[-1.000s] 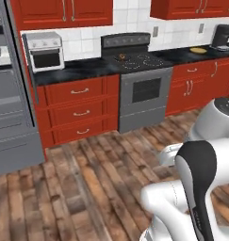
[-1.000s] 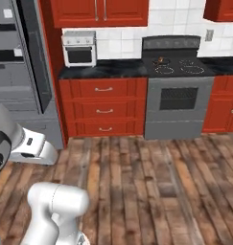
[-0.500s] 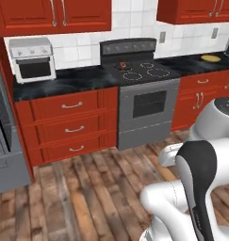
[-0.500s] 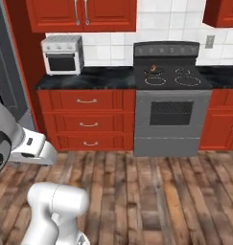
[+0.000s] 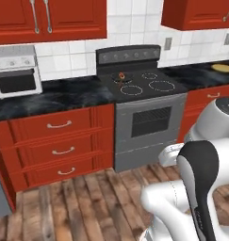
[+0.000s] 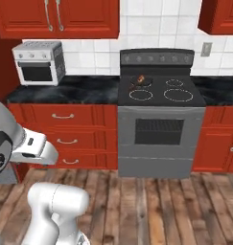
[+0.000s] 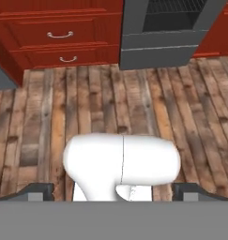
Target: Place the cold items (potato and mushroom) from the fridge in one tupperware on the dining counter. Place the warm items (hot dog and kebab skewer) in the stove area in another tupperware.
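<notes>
Stove (image 5: 139, 84) at centre of a red-cabinet kitchen, its dark cooktop set into a black counter (image 5: 59, 96) and its grey oven door (image 6: 158, 131) facing the robot across a wooden plank floor (image 6: 151, 206). A small reddish-brown food item (image 5: 121, 75), too small to tell whether hot dog or kebab skewer, lies on the back-left burner of the stove; from the right base camera the same item (image 6: 140, 78) sits just behind the front-left burner ring. A white toaster oven (image 5: 16, 70) stands on the counter well to the left of the stove, below the red upper cabinets (image 5: 50, 19). Three red drawers (image 5: 59, 146) with silver handles stack just left of the stove. A flat yellow object (image 5: 223, 68) rests on the counter far to the right of the stove. The gripper (image 7: 113, 191), seen from the hand camera, points down at the floor in front of the stove, its two dark finger tips (image 7: 38, 191) spread wide apart with nothing between them
</notes>
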